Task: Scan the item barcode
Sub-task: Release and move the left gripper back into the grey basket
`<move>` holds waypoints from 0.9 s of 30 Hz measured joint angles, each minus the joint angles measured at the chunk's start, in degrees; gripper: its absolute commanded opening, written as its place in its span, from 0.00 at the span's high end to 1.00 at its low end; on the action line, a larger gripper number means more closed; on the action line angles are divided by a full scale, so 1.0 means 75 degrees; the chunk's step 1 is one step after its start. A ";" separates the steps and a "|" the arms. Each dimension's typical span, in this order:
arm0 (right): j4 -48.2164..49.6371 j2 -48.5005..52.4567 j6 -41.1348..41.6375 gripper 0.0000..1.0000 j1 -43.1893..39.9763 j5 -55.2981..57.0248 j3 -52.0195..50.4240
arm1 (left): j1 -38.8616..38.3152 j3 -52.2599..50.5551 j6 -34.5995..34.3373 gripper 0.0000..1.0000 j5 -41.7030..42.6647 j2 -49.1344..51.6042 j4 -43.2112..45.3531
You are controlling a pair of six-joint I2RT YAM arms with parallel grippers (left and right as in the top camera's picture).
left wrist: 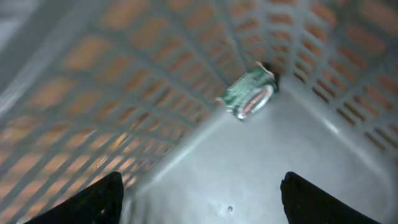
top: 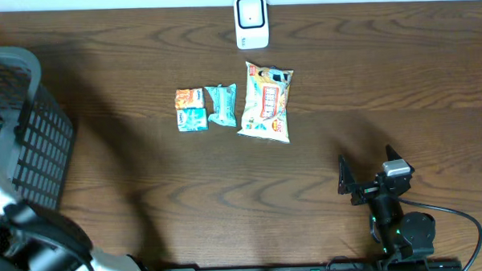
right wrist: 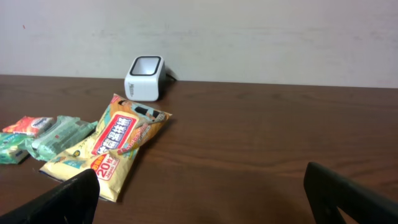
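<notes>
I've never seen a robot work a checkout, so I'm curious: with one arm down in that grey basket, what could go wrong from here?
The green packet sits tucked into a corner of the basket, so the open left gripper might catch the mesh walls instead of closing on it. The scanner stands at the far edge of the table with the large snack bag lying just before it; a low carry could perhaps shove that bag.

Bare table (top: 384,82) lies open from the right gripper (top: 368,170) to the scanner (top: 251,22), only the snack bag (top: 265,101) and small packets (top: 221,104) cluttering the middle, the basket (top: 40,134) walling off the left.
</notes>
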 measured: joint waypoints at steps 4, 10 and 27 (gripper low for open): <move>0.0000 0.0000 0.0000 0.01 0.0000 0.0000 0.0000 | 0.0000 0.0000 0.1154 0.20 0.0230 0.0793 0.0239; 0.0000 0.0000 0.0000 0.01 0.0000 0.0000 0.0000 | 0.0003 -0.0003 0.2562 0.20 0.0335 0.1670 0.1148; 0.0000 0.0000 0.0000 0.01 0.0000 0.0000 0.0000 | 0.0306 -0.0006 0.3089 0.21 0.1139 0.2372 0.2856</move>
